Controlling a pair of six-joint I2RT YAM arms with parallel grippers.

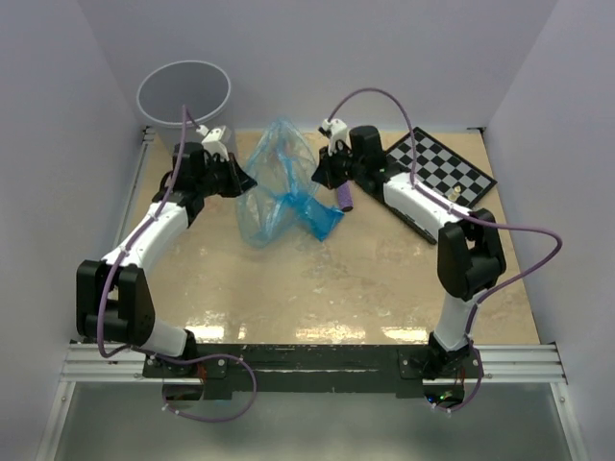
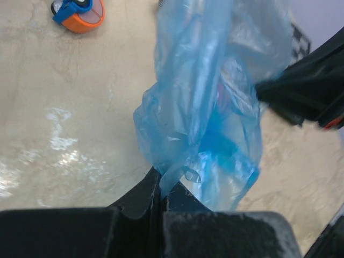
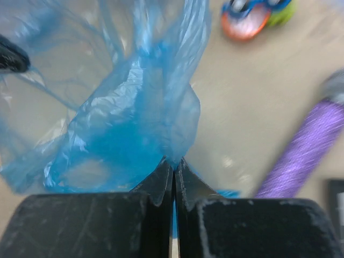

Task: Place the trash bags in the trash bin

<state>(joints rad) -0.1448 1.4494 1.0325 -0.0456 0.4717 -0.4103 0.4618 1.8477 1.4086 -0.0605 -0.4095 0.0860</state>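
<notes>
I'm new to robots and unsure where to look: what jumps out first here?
The bright blue trash bag catches the eye first, spread out in the middle between the left gripper and the right gripper, both pinched shut on its film. At the far left corner stands the round grey trash bin, and a checkerboard lies at the far right.

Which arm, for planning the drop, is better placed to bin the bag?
Left: the left jaws, shut on the trash bag, sit beside the trash bin; the right jaws hold the bag's far side.
</notes>
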